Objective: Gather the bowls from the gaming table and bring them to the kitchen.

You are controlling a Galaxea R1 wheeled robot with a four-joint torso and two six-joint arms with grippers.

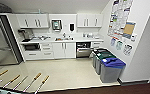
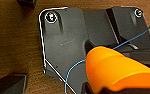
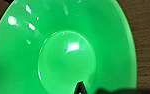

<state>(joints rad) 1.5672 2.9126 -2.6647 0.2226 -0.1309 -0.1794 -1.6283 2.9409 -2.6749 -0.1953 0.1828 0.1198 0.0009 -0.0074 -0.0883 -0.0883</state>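
An orange bowl (image 2: pixel 116 68) sits close under the left wrist camera, above a brown wood table top, with my left gripper (image 2: pixel 93 89) shut on its edge. A green bowl (image 3: pixel 66 50) spreads across the right wrist view, hollow side towards the camera, and my right gripper (image 3: pixel 80 88) is shut on its rim. Ahead in the head view lies the kitchen, with white cabinets (image 1: pixel 64 50), a white worktop (image 1: pixel 78 40), a sink (image 1: pixel 64 38) and a dishwasher (image 1: pixel 83 49). The gaming table is partly in view.
Grey bins stand along the right wall, the nearest with a blue lid (image 1: pixel 112 63), one behind with a green lid (image 1: pixel 104 55). A steel fridge (image 1: pixel 2 43) stands at the left. Table-football rods with wooden handles (image 1: pixel 37 76) jut in at the lower left.
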